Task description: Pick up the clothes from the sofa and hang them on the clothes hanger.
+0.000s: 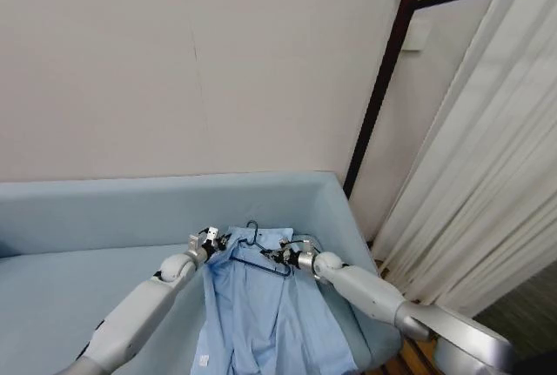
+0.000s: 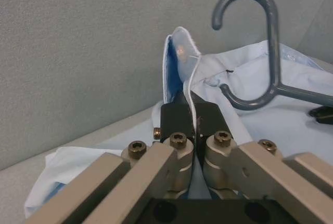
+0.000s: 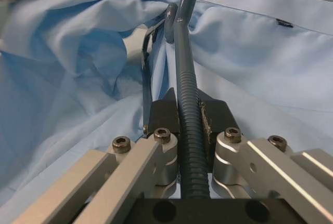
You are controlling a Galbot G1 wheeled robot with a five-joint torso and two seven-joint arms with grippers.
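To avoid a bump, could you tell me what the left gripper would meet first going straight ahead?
Past the shirt collar it pinches, the left gripper would probably meet the sofa backrest first; the hanger hook stands off that line, though depth is unclear.

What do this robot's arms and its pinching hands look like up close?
Both arms, left arm and right arm, are smooth silver-grey tubes with rounded joints. The left gripper and right gripper have pale metal linkage bars, hex-socket screws and black fingertip pads.

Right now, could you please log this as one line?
left pincer shut on shirt | right pincer shut on hanger | shirt on sofa
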